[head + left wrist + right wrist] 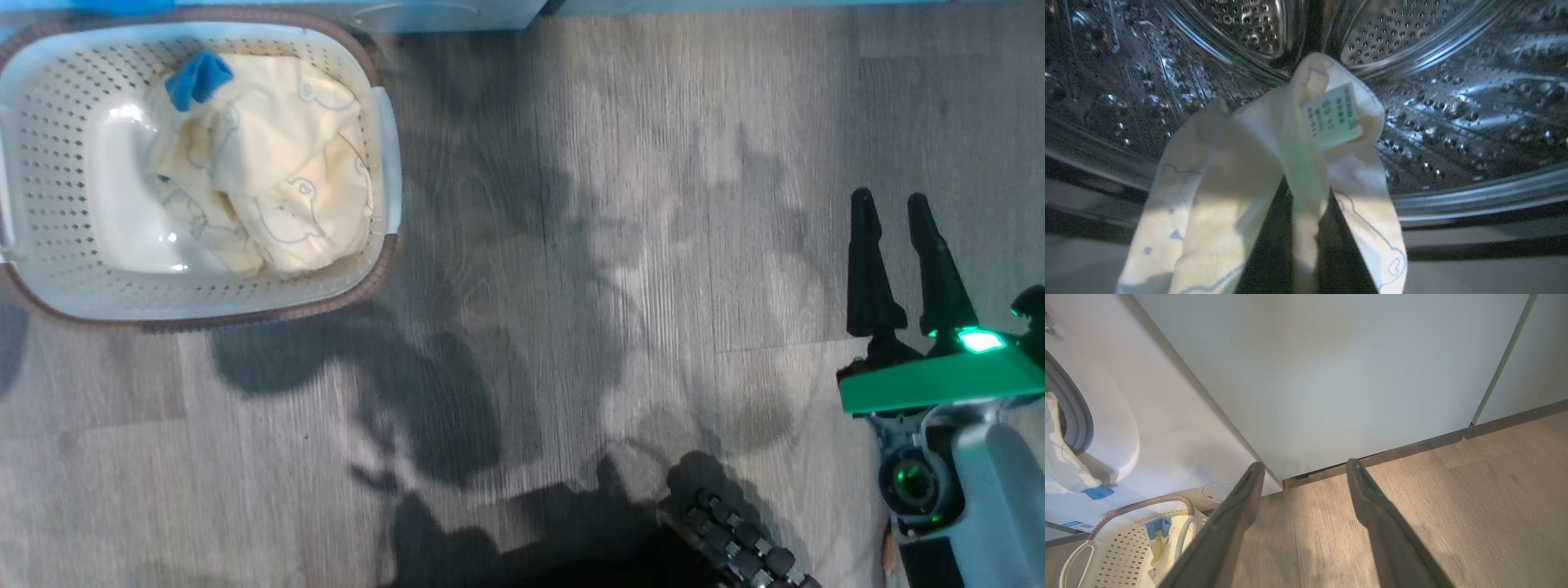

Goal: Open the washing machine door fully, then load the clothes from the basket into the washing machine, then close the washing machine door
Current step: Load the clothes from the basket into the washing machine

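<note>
Some clothes point(269, 180) sit in the basket point(49, 163); one garment point(1229, 175) cloaks left claw point(1303, 228) inside drum point(1453, 102), grip unclear; right claw point(888, 200) open

A cream garment point(1237, 192) rises from the bottom edge and peaks at the upper middle, tented in front of the steel drum point(1453, 102). Its folds part low down around the left claw's two dark fingers at the bottom centre. Thin blue outline prints run along its left and right flaps. A pale label point(1333, 118) with small print sits tilted near the peak. The drum's perforated wall and back curve behind, glinting blue-white. A grey rim point(1486, 196) crosses below it on both sides of the cloth
</note>
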Available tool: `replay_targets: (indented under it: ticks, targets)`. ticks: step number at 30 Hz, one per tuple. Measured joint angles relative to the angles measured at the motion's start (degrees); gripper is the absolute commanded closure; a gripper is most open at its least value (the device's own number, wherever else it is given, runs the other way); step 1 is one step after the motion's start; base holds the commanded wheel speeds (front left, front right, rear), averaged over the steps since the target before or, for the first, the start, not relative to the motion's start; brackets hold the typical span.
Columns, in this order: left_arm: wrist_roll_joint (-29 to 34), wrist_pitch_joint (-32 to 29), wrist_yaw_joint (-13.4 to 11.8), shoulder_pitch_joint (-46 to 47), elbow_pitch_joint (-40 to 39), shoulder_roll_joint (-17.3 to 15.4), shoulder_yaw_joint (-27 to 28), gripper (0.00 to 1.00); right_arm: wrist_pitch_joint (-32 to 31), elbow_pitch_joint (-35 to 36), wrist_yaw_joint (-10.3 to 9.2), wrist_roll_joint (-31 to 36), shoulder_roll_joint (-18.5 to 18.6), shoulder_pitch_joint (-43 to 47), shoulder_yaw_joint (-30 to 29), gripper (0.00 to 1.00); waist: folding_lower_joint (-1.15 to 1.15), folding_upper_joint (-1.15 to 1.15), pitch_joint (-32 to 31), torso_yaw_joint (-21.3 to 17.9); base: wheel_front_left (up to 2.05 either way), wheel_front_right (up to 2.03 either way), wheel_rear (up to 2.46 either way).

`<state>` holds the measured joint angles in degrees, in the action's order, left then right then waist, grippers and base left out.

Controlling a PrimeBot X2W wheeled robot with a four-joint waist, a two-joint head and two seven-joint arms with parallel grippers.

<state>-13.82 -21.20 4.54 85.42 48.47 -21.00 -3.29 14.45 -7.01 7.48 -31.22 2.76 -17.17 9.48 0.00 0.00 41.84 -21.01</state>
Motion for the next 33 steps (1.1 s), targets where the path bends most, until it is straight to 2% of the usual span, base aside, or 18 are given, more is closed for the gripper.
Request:
replay_targets:
  ticks: [18, 27, 33]
  targets:
    - [0.6, 21.4, -1.2, 19.4, 9.3, 0.2, 0.1, 1.00, 0.0, 0.6, 0.00, -1.7, -0.1, -4.2, 2.1, 0.00, 0.01, 0.00, 7.7, -2.9, 0.00, 0.00, 0.00]
    - [0.5, 32.6, -1.1, 25.4, 15.3, 0.3, -0.1, 1.00, 0.0, 0.8, 0.00, -2.3, -0.1, -4.9, 3.2, 0.00, 0.00, 0.00, 9.8, -4.3, 0.00, 0.00, 0.00]
    - [0.5, 35.9, -0.7, 27.7, 14.2, 1.0, 0.4, 1.00, 0.0, 0.7, 0.00, -2.6, -0.1, -5.6, 3.5, 0.00, 0.00, 0.00, 10.0, -4.6, 0.00, 0.00, 0.00]
